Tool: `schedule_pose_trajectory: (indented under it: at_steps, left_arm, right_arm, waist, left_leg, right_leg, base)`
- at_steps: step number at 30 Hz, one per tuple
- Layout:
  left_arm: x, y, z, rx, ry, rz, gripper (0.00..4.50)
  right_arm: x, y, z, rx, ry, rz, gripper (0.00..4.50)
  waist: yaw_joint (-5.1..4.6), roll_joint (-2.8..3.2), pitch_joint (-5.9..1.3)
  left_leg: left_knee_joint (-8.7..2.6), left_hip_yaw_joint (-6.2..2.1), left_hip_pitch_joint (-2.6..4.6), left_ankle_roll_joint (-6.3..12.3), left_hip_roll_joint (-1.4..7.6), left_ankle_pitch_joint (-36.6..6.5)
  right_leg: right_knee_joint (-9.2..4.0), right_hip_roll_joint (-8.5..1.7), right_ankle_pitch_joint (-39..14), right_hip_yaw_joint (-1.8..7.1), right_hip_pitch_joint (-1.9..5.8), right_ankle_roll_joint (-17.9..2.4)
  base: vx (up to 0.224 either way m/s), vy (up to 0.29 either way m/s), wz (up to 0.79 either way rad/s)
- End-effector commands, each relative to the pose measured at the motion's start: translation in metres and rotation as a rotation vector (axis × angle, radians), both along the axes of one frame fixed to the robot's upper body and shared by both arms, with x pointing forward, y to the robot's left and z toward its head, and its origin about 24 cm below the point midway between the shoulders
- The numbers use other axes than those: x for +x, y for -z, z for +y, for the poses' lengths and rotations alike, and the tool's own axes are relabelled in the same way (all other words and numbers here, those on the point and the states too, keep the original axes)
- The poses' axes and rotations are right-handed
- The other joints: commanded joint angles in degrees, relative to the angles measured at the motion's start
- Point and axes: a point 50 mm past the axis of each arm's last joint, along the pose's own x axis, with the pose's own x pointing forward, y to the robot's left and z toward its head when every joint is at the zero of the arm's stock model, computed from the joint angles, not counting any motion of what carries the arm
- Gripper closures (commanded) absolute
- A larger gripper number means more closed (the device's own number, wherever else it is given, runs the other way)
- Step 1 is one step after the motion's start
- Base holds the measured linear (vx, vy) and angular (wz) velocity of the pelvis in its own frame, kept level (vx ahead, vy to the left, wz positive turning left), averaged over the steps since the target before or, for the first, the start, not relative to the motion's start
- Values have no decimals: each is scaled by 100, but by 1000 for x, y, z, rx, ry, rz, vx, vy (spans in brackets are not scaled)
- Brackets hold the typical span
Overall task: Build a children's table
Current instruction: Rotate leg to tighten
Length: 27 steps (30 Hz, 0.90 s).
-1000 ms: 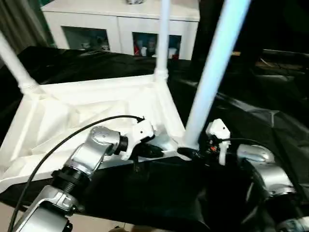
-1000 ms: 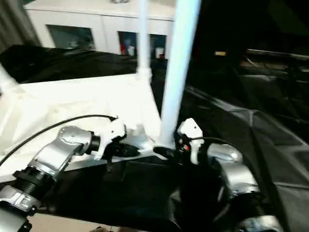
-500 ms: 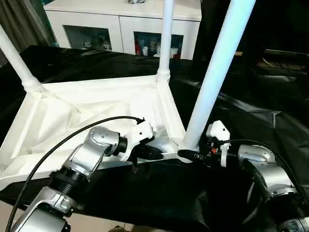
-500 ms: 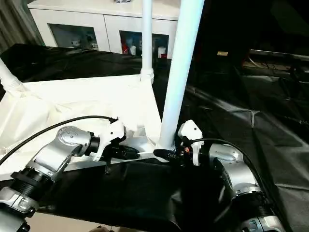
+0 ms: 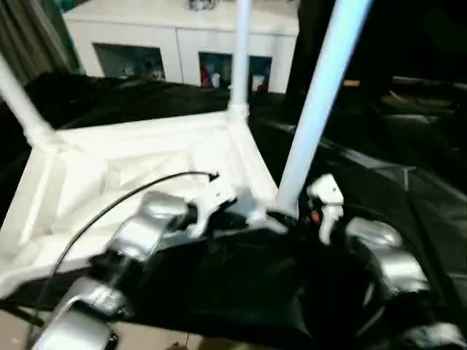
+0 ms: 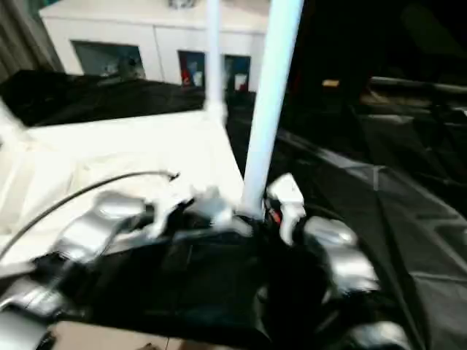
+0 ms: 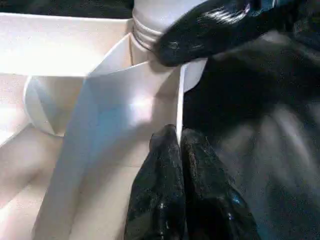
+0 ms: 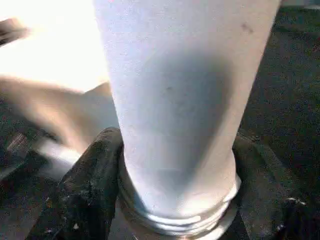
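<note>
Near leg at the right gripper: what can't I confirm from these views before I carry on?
- Thread seating: in the right wrist view the black fingers wrap the near leg at its ribbed base, hiding the socket below.
- Leg tops: cut off by the upper edge in the left eye view.
- Left gripper: shut on the tabletop rim; head views too blurred to confirm.
</note>
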Motion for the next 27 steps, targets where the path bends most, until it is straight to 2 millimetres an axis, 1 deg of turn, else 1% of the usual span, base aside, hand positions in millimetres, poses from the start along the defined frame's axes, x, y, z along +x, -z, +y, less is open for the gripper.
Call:
schedule_pose_trajectory:
  at_steps: [1, 2, 3, 4, 5, 6, 7, 8, 9, 10, 11, 12, 15, 16, 17, 18, 19, 20, 21, 22, 23, 24, 25, 26, 27]
  left_arm:
    - [6, 2, 3, 16, -96, -7, 450]
    - [9, 2, 1, 23, -133, -17, 450]
    - [12, 3, -3, 29, -187, -7, 450]
    - [14, 3, -5, 33, -212, -16, 450]
    - [15, 4, -8, 33, -233, -16, 450]
    - [16, 5, -11, 36, -242, -23, 450]
    - [16, 6, -14, 39, -247, -28, 450]
    - [16, 6, -16, 42, -243, -28, 450]
    - [16, 6, -17, 39, -241, -28, 450]
    - [16, 6, -18, 38, -234, -31, 450]
    - [15, 5, -19, 35, -215, -35, 450]
    - [15, 5, -19, 33, -210, -34, 450]
    - [14, 4, -18, 29, -175, -45, 450]
    - [13, 4, -17, 30, -172, -46, 450]
    - [13, 2, -17, 26, -159, -52, 450]
    - [11, 0, -13, 23, -131, -51, 450]
    - [10, 0, -12, 20, -118, -44, 450]
    - [10, 0, -11, 20, -116, -43, 450]
    - [9, -1, -9, 21, -102, -41, 450]
    - [7, -2, -7, 19, -69, -44, 450]
    - [6, -2, -6, 16, -52, -42, 450]
    - [5, -2, -4, 17, -48, -34, 450]
    - [3, -3, -1, 17, -21, -30, 450]
    - [1, -3, 2, 19, 0, -23, 450]
    - [-2, -3, 5, 22, 28, -14, 450]
  right_arm:
    - [-6, 21, -7, -29, 99, 99, 180]
    - [-4, 23, -5, -15, 159, 114, 180]
    - [-2, 26, -2, -19, 250, 128, 180]
    - [-1, 27, 0, -25, 281, 129, 180]
    - [0, 27, 2, -40, 312, 124, 180]
    - [2, 28, 7, -55, 328, 121, 180]
    - [3, 29, 11, -65, 341, 119, 180]
    - [4, 29, 16, -68, 333, 116, 180]
    - [3, 29, 18, -57, 321, 117, 180]
    - [3, 29, 20, -52, 307, 116, 180]
    - [3, 27, 22, -26, 283, 105, 180]
    - [4, 25, 23, -5, 277, 92, 180]
    - [5, 18, 22, 70, 244, 66, 180]
    - [5, 15, 21, 95, 237, 57, 145]
    - [5, 11, 20, 128, 218, 45, 124]
    - [6, 3, 13, 139, 156, 5, 110]
    - [5, 0, 10, 146, 111, -6, 110]
    - [5, -1, 10, 147, 104, -8, 104]
    - [4, -4, 7, 146, 49, -16, 82]
    - [1, -7, 3, 116, -26, -27, 82]
    - [0, -8, 1, 91, -58, -33, 76]
    - [-2, -8, -2, 60, -94, -37, 62]
    - [-4, -10, -8, 28, -145, -41, 62]
    - [-7, -11, -13, 10, -187, -42, 62]
    - [-10, -13, -20, -10, -240, -40, 62]
  waist:
    - [-22, -16, -278]
    - [-24, 1, -293]
    - [-52, -6, -298]
    - [-60, 0, -309]
    - [-64, -5, -314]
    - [-57, 4, -318]
    - [-64, 5, -321]
    - [-66, 21, -318]
    - [-56, 10, -323]
    - [-52, 6, -330]
    - [-46, 6, -332]
    - [-51, 6, -322]
    - [-49, 2, -303]
    - [-51, 5, -305]
    - [-40, -2, -310]
    - [-35, -10, -315]
    - [-38, -10, -321]
    - [-31, -12, -334]
    - [-61, -20, -335]
    - [-74, -23, -346]
    - [-77, -21, -352]
    - [-76, -12, -352]
    - [-78, -3, -361]
    - [-74, -16, -379]
    - [-71, -21, -364]
  left_leg:
    - [-468, -90, 52, -87, 185, -1638]
    - [-467, -99, 54, -78, 195, -1608]
    - [-468, -91, 22, -55, 187, -1517]
    - [-469, -91, 30, -61, 187, -1461]
    - [-462, -85, 22, -55, 183, -1420]
    - [-454, -78, 23, -44, 184, -1352]
    - [-453, -76, 12, -31, 174, -1350]
    - [-454, -79, 10, -33, 172, -1352]
    - [-450, -74, 23, -17, 175, -1334]
    - [-450, -76, -2, 40, 177, -1265]
    - [-449, -74, 0, 59, 182, -1238]
    - [-451, -69, -14, 108, 182, -1200]
    - [-464, -70, -9, 142, 186, -1299]
    - [-470, -75, -9, 140, 192, -1319]
    - [-467, -74, -6, 168, 201, -1267]
    - [-469, -76, -21, 230, 207, -1178]
    - [-464, -78, -36, 263, 211, -1118]
    - [-454, -78, -40, 303, 213, -1043]
    - [-453, -84, -85, 374, 196, -856]
    - [-423, -74, -87, 443, 189, -728]
    - [-410, -69, -94, 473, 191, -656]
    - [-395, -58, -99, 532, 188, -553]
    - [-387, -63, -105, 562, 192, -482]
    - [-379, -66, -110, 578, 197, -423]
    - [-357, -54, -129, 689, 195, -380]
  right_leg:
    - [-590, -472, -2395, 269, 195, -854]
    - [-590, -489, -2311, 284, 196, -850]
    - [-573, -473, -2097, 290, 204, -885]
    - [-558, -468, -1927, 288, 199, -943]
    - [-550, -464, -1833, 293, 204, -958]
    - [-537, -467, -1606, 299, 203, -1021]
    - [-532, -468, -1579, 298, 205, -1037]
    - [-529, -466, -1567, 297, 208, -1044]
    - [-529, -465, -1479, 300, 210, -1050]
    - [-511, -465, -1314, 302, 238, -1072]
    - [-504, -464, -1234, 304, 238, -1082]
    - [-495, -464, -1117, 303, 244, -1127]
    - [-520, -473, -1319, 301, 246, -1111]
    - [-520, -472, -1374, 300, 247, -1097]
    - [-516, -478, -1285, 305, 254, -1102]
    - [-495, -478, -1081, 300, 284, -1142]
    - [-478, -478, -960, 300, 292, -1161]
    - [-468, -481, -820, 299, 305, -1186]
    - [-439, -467, -581, 287, 329, -1216]
    - [-435, -464, -464, 274, 332, -1285]
    - [-423, -469, -379, 280, 332, -1320]
    - [-421, -474, -276, 281, 317, -1378]
    - [-399, -470, -188, 277, 320, -1418]
    - [-384, -464, -84, 275, 334, -1439]
    - [-356, -454, 167, 277, 313, -1515]
  base:
    - [0, 0, 0]
    - [0, 0, 0]
    - [0, 0, 0]
    - [0, 0, 0]
    - [0, 0, 0]
    - [0, 0, 0]
    - [0, 0, 0]
    - [0, 0, 0]
    - [0, 0, 0]
    - [0, 0, 0]
    - [0, 0, 0]
    - [0, 0, 0]
    - [0, 0, 0]
    - [0, 0, 0]
    - [0, 0, 0]
    - [0, 0, 0]
    - [0, 0, 0]
    - [0, 0, 0]
    - [0, 0, 0]
    - [0, 0, 0]
    - [0, 0, 0]
    - [0, 0, 0]
    - [0, 0, 0]
    - [0, 0, 0]
    - [0, 0, 0]
